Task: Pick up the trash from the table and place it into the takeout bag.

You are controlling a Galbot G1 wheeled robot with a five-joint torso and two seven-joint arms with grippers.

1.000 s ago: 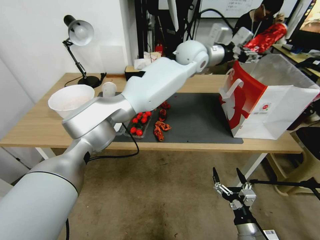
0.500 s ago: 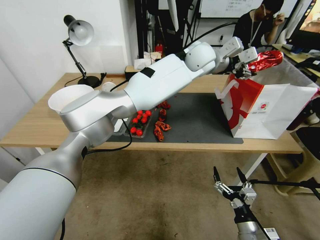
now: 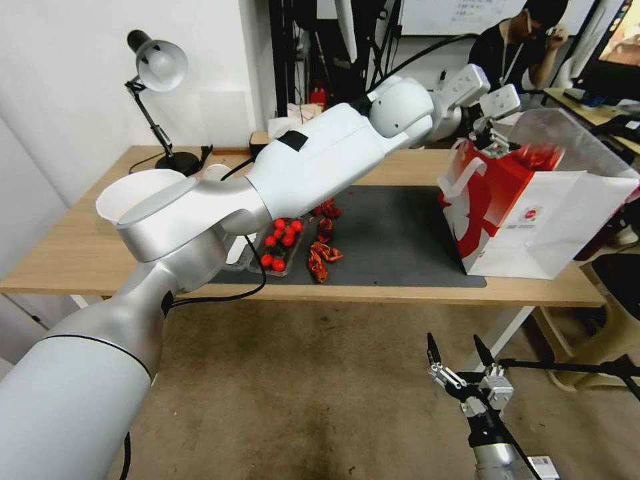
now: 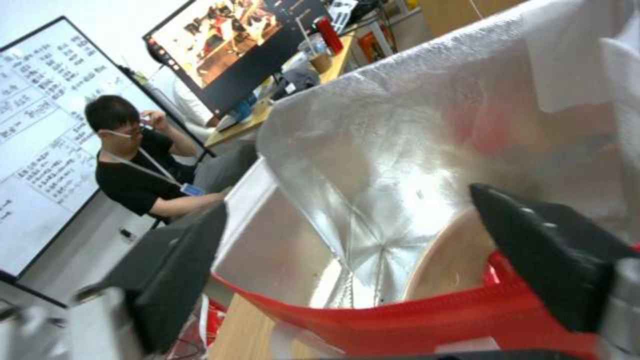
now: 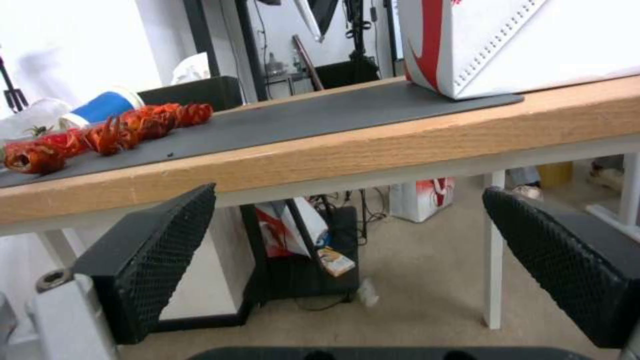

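Head view: the left claw (image 3: 497,130) is held above the open mouth of the takeout bag (image 3: 533,213), its jaws spread and nothing gripped, so a drop-off step is judged finished. Red crayfish shells (image 3: 321,257), a tray of cherry tomatoes (image 3: 280,243) and a white bowl (image 3: 137,193) lie on the tabletop (image 3: 73,247) (all well apart from the bag). Next, a reach back toward them is called for. The right claw (image 3: 465,372) hangs spread below the tabletop edge.
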